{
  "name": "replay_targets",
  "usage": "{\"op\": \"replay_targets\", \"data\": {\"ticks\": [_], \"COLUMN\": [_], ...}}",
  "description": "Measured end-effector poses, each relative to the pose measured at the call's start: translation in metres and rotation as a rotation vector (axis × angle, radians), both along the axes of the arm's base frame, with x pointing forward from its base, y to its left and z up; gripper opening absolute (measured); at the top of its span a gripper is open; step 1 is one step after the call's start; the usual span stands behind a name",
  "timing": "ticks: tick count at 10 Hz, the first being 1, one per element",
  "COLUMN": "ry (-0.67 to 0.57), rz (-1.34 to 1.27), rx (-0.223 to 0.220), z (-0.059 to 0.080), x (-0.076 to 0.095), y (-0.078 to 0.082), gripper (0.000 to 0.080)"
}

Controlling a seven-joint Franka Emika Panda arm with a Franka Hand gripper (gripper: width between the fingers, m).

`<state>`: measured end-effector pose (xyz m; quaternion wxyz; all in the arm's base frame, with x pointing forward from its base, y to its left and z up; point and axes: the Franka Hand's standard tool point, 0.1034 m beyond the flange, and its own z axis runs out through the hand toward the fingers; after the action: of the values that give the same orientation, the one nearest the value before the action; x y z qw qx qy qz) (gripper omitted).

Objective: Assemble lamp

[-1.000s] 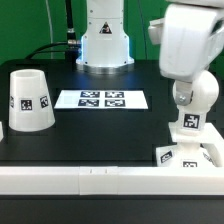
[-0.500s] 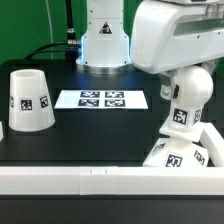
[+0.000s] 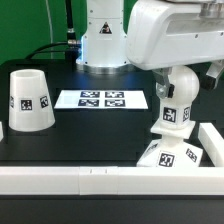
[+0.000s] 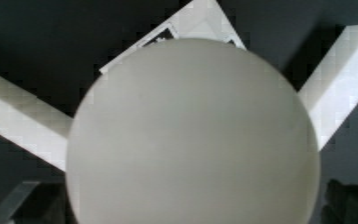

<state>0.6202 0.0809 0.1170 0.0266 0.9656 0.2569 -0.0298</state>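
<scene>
You have the bulb post [image 3: 174,108] standing on the base [image 3: 170,155] at about four o'clock, the shade [image 3: 30,99] waits unfitted at nine o'clock, and the gripper [image 3: 176,88] is not grasping the post.

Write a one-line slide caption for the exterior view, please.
Bulb upright on the base under the arm; shade apart beside the marker board.

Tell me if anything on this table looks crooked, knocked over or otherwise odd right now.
Nothing does: the lamp base, near the white corner rail at the exterior view's right, is lying flat, with the bulb post standing upright on it. The shade stands mouth-down and the marker board lies flat. The jaws are partly in view.
</scene>
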Motion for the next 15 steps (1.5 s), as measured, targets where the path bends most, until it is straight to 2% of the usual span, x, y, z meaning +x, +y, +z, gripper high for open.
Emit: {"op": "replay_targets", "data": {"ticks": [2, 3, 4, 5, 6, 7, 9, 13, 14, 15], "ry": [0.003, 0.021, 0.032, 0.03, 0.033, 0.038, 0.039, 0.041, 0.055, 0.077], "rz": [0.001, 0.012, 0.02, 0.031, 0.069, 0.068, 0.055, 0.046, -0.02, -0.092], "rx": [-0.001, -0.002, 0.001, 0.004, 0.005, 0.004, 0.004, 0.009, 0.06, 0.114], "z": [0.002, 0.019, 0.042, 0.055, 0.059, 0.061, 0.058, 0.057, 0.055, 0.049], "x": [-0.002, -0.012, -0.025, -0.038, -0.049, -0.061, -0.058, -0.06, -0.076, -0.1], "y": [0.0, -0.003, -0.012, -0.026, -0.042, -0.06, -0.052, -0.055, -0.073, -0.107], "gripper": [0.0697, 0.0699, 0.0699, 0.0699, 0.0699, 0.0699, 0.0699, 0.0699, 0.0699, 0.0699]}}
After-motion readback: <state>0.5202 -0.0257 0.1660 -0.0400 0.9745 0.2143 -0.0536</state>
